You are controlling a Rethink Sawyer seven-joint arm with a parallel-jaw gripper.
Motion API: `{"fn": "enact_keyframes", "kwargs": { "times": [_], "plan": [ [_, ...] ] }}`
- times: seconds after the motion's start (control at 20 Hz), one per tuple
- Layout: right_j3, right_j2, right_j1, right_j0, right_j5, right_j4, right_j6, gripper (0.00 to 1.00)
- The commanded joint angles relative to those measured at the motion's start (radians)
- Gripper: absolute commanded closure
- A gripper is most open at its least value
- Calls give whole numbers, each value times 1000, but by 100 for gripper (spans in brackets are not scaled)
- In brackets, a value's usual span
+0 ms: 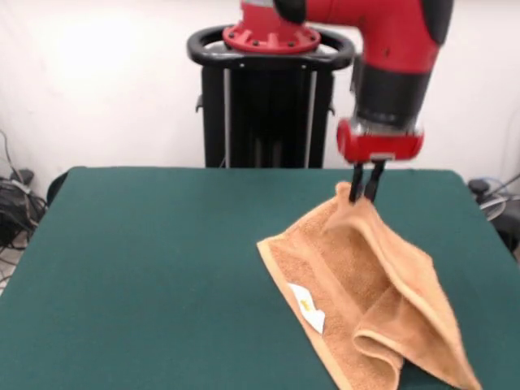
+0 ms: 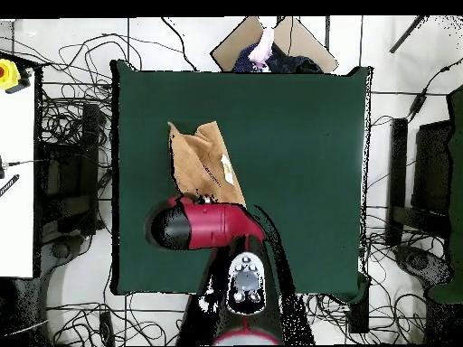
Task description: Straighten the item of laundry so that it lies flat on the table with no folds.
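The orange-tan towel (image 1: 366,280) lies on the right part of the green table (image 1: 146,268), one corner pulled up into a peak. Its right side is folded over and a white label (image 1: 309,309) shows near the left edge. My gripper (image 1: 365,193) hangs from the red arm and is shut on the raised corner of the towel, holding it above the table. In the overhead view the towel (image 2: 203,163) lies left of the table's (image 2: 298,135) middle, and the arm covers the gripper.
The robot pedestal (image 1: 268,97) stands behind the table's far edge. Cables lie on the floor around the table (image 2: 63,117). Some cloth (image 2: 264,50) and a cardboard sheet show past the table's far edge in the overhead view.
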Motion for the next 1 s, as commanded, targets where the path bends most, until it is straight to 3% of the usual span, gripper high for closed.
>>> {"fn": "enact_keyframes", "kwargs": {
  "times": [0.05, 0.25, 0.5, 0.75, 1.0],
  "plan": [
    [336, 92, -42, -105, -187, -53, 168, 100],
    [360, 140, 108, -153, -380, -117, 167, 100],
    [349, 106, 279, -82, -580, -124, 247, 100],
    [421, 117, 275, 21, -651, -14, 330, 100],
    [460, 184, 207, 108, -572, 116, 370, 100]
  ]
}}
